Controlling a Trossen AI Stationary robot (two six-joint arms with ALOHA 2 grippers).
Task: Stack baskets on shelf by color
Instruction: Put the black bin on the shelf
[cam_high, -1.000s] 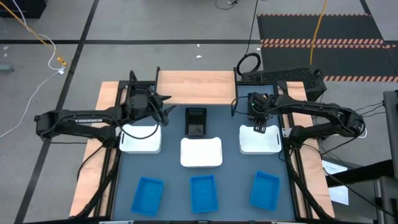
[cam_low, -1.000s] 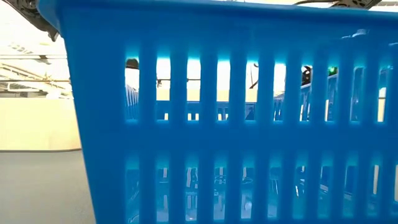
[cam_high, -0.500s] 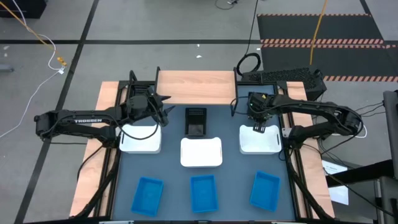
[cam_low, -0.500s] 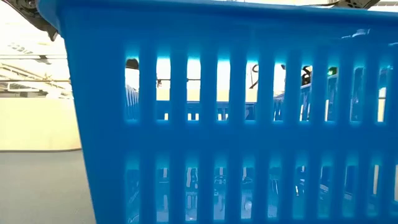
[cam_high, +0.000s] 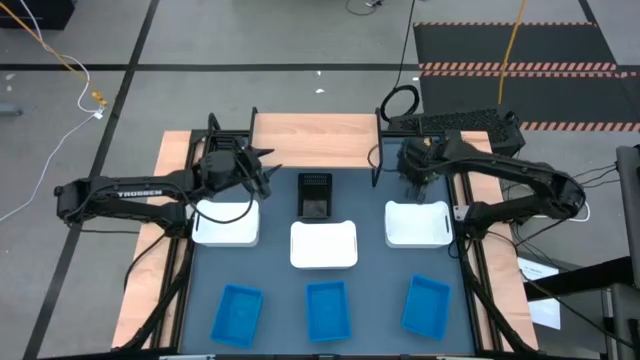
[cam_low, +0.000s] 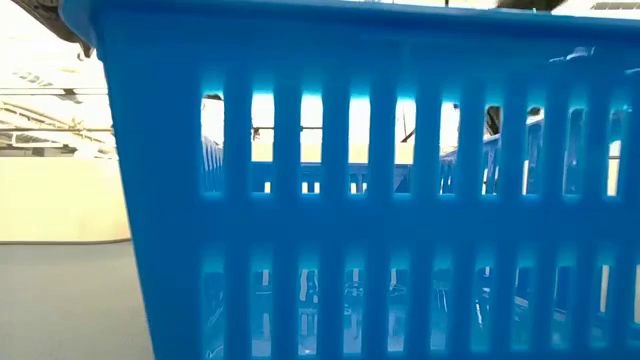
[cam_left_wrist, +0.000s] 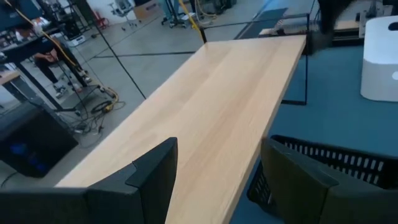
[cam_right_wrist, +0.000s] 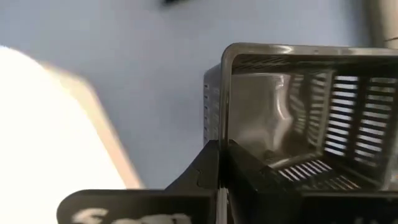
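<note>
R gripper (cam_high: 417, 172) clamped on black basket (cam_right_wrist: 292, 124) wall, lifted above white basket (cam_high: 418, 224); next: carry to shelf (cam_high: 315, 139); L gripper (cam_high: 262, 178) apart, waiting.

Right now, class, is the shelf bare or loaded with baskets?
Bare. The high and left wrist views show the shelf as plain wood with nothing on it.

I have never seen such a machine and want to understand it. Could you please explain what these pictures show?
It is a robot with two arms at a table. One camera looks down from above, one sits at table height, blocked by a blue basket, and one rides on each wrist. On the table lie three white baskets, three blue ones, a black basket, and a wooden shelf at the back. The left claw is open near the shelf; the right claw is shut and holds another black basket.
</note>
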